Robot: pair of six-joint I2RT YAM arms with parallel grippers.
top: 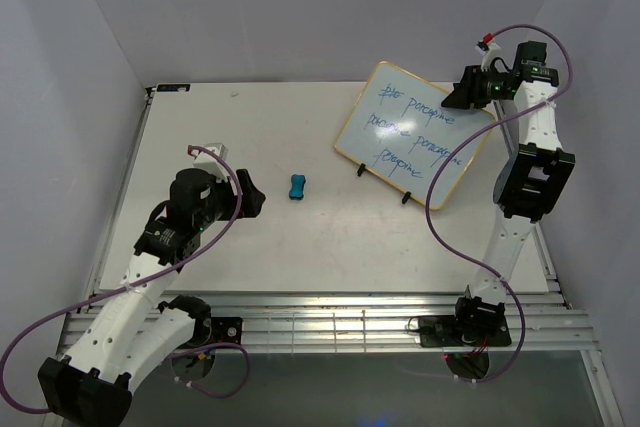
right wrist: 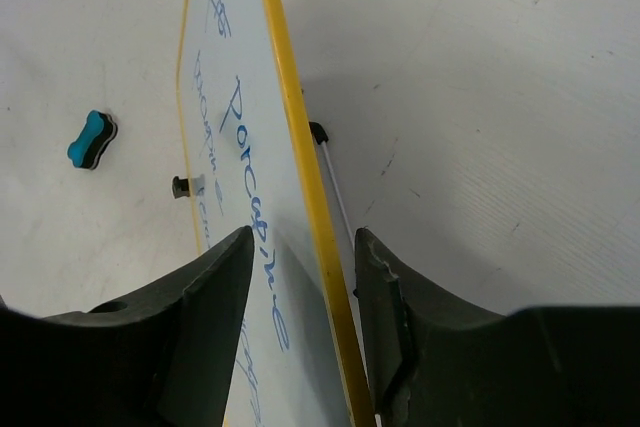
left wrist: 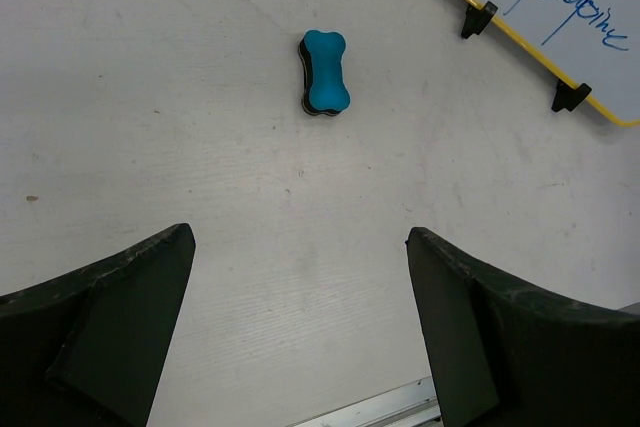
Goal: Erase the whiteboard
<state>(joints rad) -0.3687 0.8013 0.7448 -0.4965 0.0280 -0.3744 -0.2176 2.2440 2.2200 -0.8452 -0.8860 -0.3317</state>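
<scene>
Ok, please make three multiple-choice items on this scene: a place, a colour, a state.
1. Where is the eraser?
A) on the table, between the left end effector and the whiteboard
B) on top of the whiteboard
C) behind the whiteboard

2. What colour is the whiteboard's frame?
A) red
B) yellow
C) green

3. How is the left end effector?
A) shut on the eraser
B) open and empty
C) shut on the whiteboard

Answers:
1 A, it lies alone on the bare table.
2 B, the rim shows yellow.
3 B, its jaws stand wide apart with nothing between them.
</scene>
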